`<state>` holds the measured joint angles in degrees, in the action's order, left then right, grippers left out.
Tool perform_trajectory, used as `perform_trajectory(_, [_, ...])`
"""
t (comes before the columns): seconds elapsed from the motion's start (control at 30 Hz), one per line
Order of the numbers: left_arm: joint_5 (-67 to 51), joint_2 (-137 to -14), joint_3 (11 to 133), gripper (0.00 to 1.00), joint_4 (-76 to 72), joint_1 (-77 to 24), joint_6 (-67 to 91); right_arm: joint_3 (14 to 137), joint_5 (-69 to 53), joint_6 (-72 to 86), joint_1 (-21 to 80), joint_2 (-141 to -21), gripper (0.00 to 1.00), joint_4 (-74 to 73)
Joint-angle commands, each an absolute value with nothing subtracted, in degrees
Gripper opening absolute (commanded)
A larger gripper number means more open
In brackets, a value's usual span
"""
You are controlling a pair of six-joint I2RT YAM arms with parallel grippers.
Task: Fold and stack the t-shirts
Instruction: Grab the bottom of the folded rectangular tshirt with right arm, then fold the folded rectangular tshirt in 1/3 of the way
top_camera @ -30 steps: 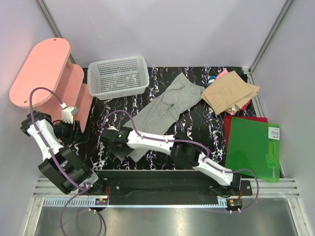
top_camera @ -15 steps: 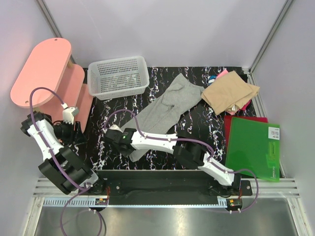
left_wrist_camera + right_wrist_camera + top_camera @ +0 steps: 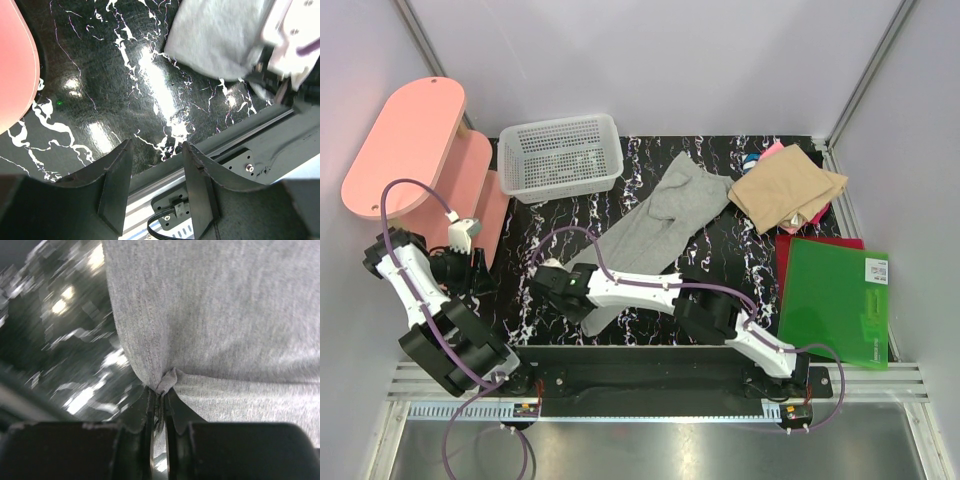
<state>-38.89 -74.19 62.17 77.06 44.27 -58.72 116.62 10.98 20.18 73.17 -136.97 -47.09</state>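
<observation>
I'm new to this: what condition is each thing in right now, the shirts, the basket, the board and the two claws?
Large light grey cloth t-shirt: unfolded, lying rumpled.
Tan folded cloth t-shirt: folded, atop pink cloth.
White mesh plastic basket: upright, looks empty.
Flat green board: lying flat.
Left gripper: open, holding nothing.
Right gripper: shut on the grey t-shirt's edge.

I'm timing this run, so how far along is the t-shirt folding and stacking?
Done: the tan t-shirt lies folded at the far right, over pink cloth. In hand: the right arm has its jaws shut on the grey t-shirt at its near hem. Left: that shirt is unfolded and unstacked; the left arm hovers, jaws open, over the table.
</observation>
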Motion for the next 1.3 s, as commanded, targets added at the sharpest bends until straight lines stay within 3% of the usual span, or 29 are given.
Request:
perform_trajectory(0.0, [-41.75,-73.04,62.31,0.48,79.37,44.47,-60.12,119.61,2.91,20.74,76.64,-134.57,0.05,-51.24])
perform_trajectory(0.27, [-41.75,-73.92,62.23,0.48,79.37,44.39,-60.38,117.78,-0.70,21.97,75.68,-126.48,0.07,-50.45])
perform_trajectory(0.6, [-41.57,-74.18,62.31,0.48,79.37,44.12,-60.21,97.93,-5.45,26.54,64.78,-111.63,0.07,-39.55])
perform_trajectory(1.27, [-39.99,-73.92,62.40,0.48,79.63,41.31,-59.77,88.42,-10.28,23.39,43.60,-107.67,0.06,-34.10])
